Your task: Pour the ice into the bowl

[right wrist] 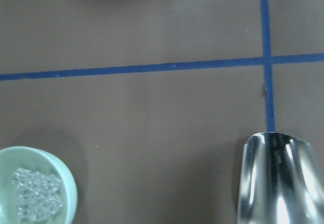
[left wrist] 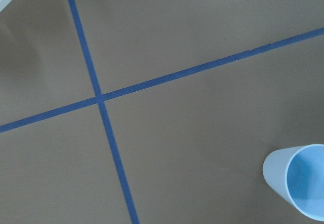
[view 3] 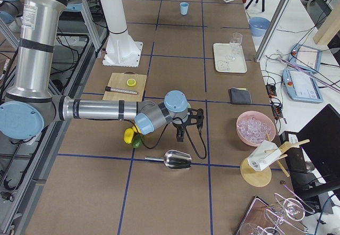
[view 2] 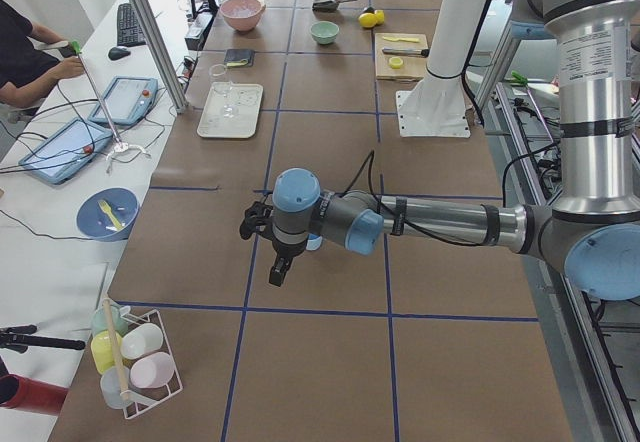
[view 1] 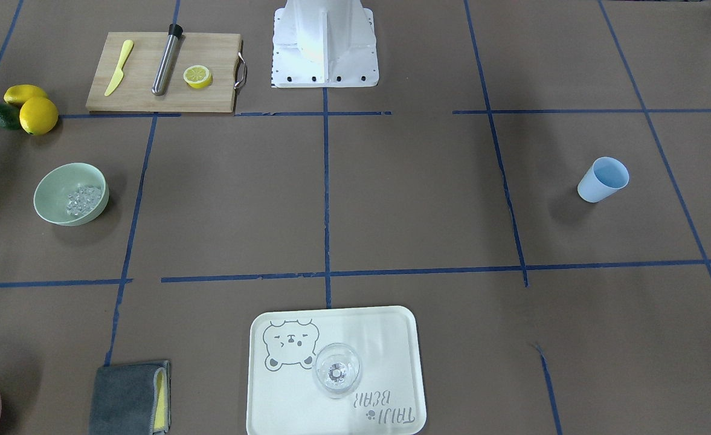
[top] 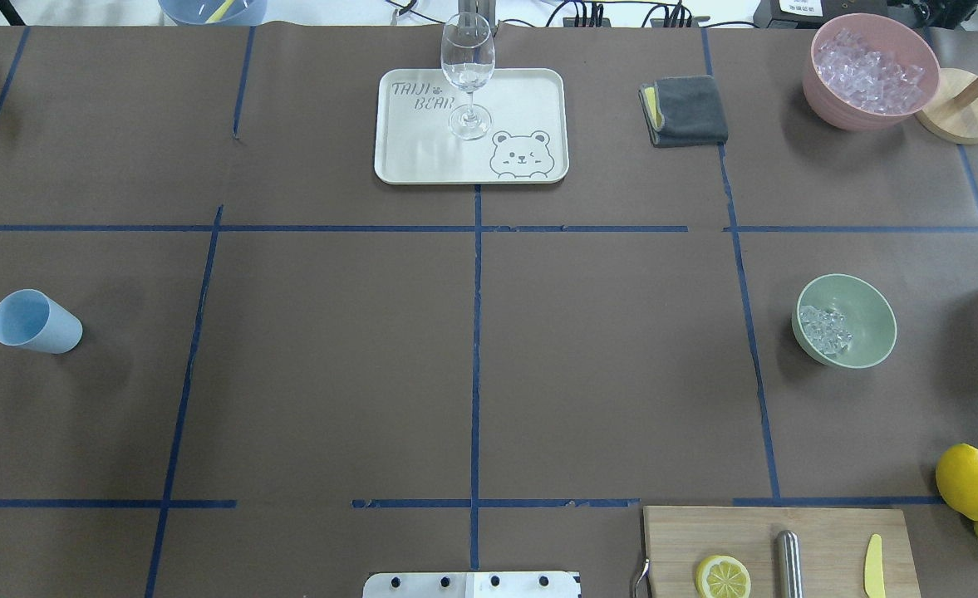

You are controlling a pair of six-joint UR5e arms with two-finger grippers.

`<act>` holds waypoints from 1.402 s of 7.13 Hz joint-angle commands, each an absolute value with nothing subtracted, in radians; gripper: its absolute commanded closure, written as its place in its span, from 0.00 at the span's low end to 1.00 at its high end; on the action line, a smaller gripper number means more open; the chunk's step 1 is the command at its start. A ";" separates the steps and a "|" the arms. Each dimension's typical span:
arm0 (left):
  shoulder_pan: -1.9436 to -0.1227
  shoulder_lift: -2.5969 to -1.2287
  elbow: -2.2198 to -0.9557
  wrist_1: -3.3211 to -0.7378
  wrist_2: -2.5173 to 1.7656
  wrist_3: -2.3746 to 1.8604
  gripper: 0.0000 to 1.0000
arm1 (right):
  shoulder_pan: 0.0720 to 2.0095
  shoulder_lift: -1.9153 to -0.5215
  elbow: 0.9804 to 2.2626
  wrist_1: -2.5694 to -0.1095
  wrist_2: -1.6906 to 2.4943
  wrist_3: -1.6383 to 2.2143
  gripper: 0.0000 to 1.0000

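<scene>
Seemingly the small clear glossy ice cubes (view 1: 83,200) already lay in the round pale mint-green bowl (view 1: 49,184), so the right gripper (view 3: 197,119) and left gripper (view 2: 255,224), both wide open and holding nothing, needed only avoid bumping it.

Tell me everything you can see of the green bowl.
The bowl is round, pale mint green, smooth and matte, perhaps plastic or ceramic. It stands upright on the brown table, on the robot's right side, between the pink tub and the lemons. A small heap of clear ice lies inside, off centre, leaving much of the inside bare. Nothing else touches it.
</scene>
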State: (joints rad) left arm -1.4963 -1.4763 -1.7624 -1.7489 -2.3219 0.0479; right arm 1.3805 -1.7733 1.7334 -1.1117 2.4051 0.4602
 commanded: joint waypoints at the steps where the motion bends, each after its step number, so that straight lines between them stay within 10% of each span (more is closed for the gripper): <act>1: -1.618 -1.508 -1.752 -1.562 -2.324 0.185 0.00 | 1.510 -1.764 1.739 -1.395 2.393 0.081 0.00; 10: -1.624 -1.474 -1.807 -1.571 -2.405 0.183 0.00 | 1.488 -1.712 1.818 -1.596 2.367 -0.006 0.00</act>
State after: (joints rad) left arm -1.6229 -1.4739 -1.8024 -1.5706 -2.4047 0.1815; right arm 1.4912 -1.7435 1.7865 -1.5216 2.3684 -0.0067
